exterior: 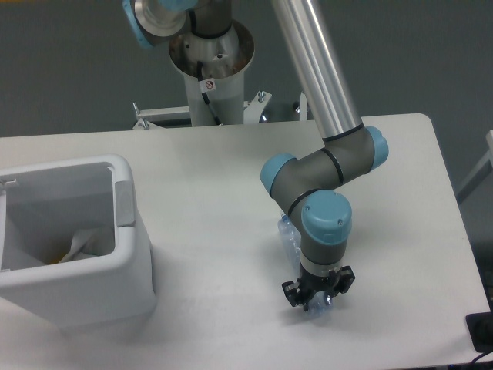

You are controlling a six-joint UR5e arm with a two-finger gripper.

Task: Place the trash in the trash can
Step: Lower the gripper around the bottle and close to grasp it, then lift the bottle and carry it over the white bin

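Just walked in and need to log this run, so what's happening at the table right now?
The arm has its gripper down over a crushed clear plastic bottle lying on the table, jaws set on either side of its near end; whether they actually grip it cannot be told. The bottle is still on the tabletop. Off to the side stands the white trash can, with a crumpled white wrapper already inside it.
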